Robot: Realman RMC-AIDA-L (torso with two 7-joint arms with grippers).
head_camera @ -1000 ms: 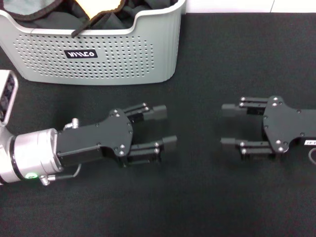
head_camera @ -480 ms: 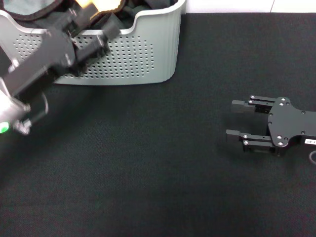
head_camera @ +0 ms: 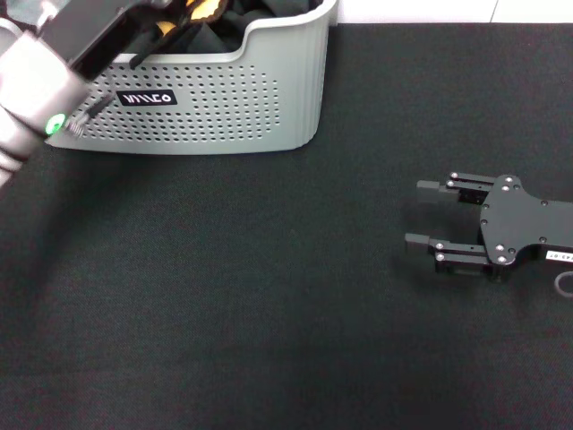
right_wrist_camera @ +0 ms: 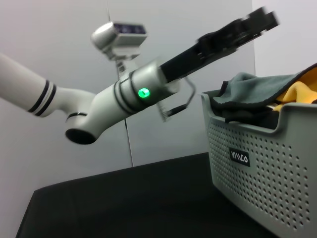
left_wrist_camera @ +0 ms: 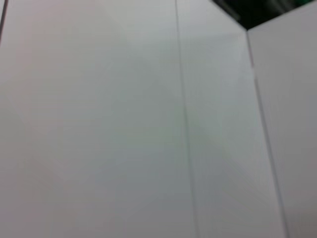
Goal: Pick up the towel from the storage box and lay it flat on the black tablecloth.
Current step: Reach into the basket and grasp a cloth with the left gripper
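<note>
The light grey storage box stands at the far left of the black tablecloth. A yellow-orange corner of the towel peeks out of it in the head view. In the right wrist view the towel lies heaped at the box's rim, grey side up with yellow beside it. My left gripper reaches over the box's top opening and hangs above the towel. My right gripper rests open and empty over the cloth on the right. The left wrist view shows only white wall.
Dark cloths fill the box beside the towel. The left arm's silver wrist with a green light crosses in front of the box's left part. A white wall stands behind the table.
My left arm has swung up from the tablecloth to over the box. The right gripper has shifted a little to the right and stayed open.
</note>
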